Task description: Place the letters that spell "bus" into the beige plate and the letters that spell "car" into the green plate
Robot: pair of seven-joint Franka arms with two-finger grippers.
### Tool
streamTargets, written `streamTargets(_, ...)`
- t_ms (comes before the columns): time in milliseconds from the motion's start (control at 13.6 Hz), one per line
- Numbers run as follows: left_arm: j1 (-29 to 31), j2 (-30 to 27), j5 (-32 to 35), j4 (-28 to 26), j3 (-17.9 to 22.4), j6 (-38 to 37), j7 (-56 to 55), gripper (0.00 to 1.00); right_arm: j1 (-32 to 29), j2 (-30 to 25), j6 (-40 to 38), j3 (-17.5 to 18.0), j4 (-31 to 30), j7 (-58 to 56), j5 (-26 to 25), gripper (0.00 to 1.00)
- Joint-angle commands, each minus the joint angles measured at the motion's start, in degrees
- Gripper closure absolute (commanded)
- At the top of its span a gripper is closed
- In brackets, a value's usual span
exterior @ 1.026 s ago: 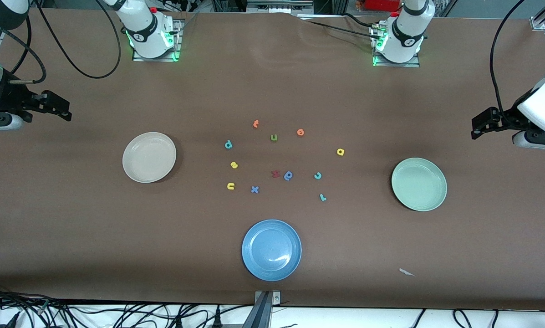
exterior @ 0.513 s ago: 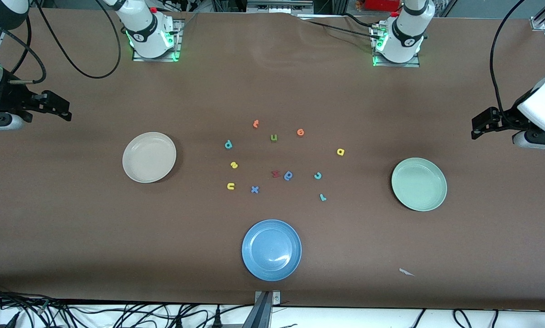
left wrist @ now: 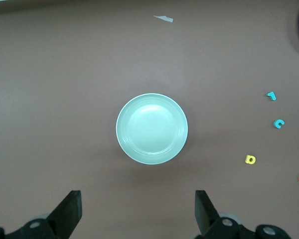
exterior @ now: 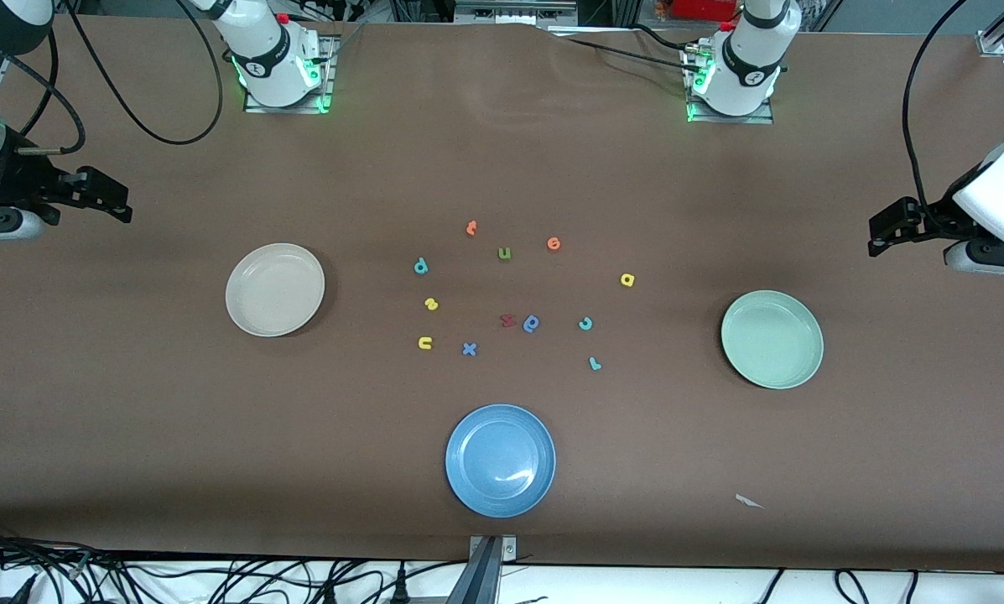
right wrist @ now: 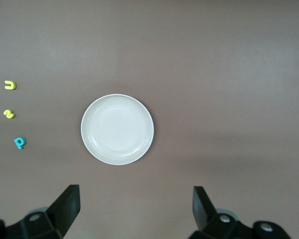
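Observation:
The empty beige plate lies toward the right arm's end. The empty green plate lies toward the left arm's end. Scattered between them on the table are the teal "b", yellow "s", yellow "u", teal "c", teal "r" and yellow "a". My right gripper hangs open and empty by the beige plate. My left gripper hangs open and empty by the green plate.
A blue plate sits nearest the front camera. Among the letters lie an olive "u", two orange letters, a red letter, a darker blue letter and a blue "x". A paper scrap lies near the front edge.

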Motion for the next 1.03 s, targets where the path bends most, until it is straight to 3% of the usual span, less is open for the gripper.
streamTargets(0,-0.1,-0.4,-1.2,-0.4,0.2,0.0,1.6,0.00,0.3,-0.1,-1.3,0.0,0.8,0.6,0.2,0.00)
streamTargets(367,0.0,-0.4,-1.3,-0.4,0.2,0.0,1.6,0.00,0.5,0.3,-1.5,0.1,0.8,0.4,0.2,0.00)
streamTargets(953,-0.7,0.9,-1.3,-0.4,0.1,0.0,1.1,0.00,4.8,6.2,0.3,0.0,1.5,0.9,-0.1,0.00)
